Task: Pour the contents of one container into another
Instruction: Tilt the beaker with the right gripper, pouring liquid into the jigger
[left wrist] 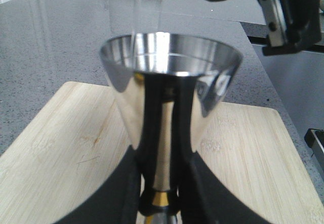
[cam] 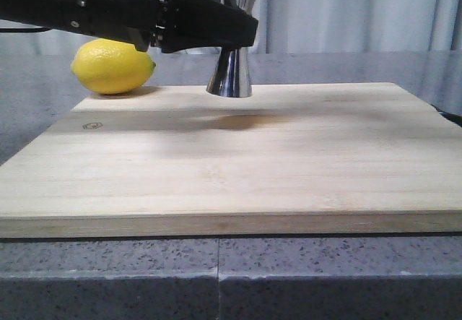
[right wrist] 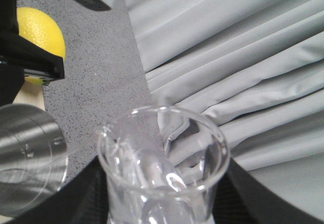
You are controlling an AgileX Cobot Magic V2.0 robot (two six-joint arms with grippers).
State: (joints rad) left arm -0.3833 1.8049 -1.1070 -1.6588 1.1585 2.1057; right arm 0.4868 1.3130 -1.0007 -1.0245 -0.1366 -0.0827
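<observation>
The steel jigger (left wrist: 169, 57) is upright over the cutting board (cam: 289, 161). My left gripper (left wrist: 162, 176) is shut on its waist at the gold band. In the front view that gripper (cam: 242, 35) hides the waist, and parts of both cones show. The clear glass beaker (right wrist: 162, 168) is tilted with its lip toward the jigger (right wrist: 25, 158), and my right gripper (right wrist: 164, 201) is shut on it. The beaker (left wrist: 135, 9) hangs just above the jigger's open cup. A thin clear stream (left wrist: 133, 37) runs from its lip into the cup.
A yellow lemon (cam: 113, 66) lies at the board's far left corner, close to the jigger. The board rests on a grey speckled counter (cam: 216, 277). A pale curtain (right wrist: 243, 57) hangs behind.
</observation>
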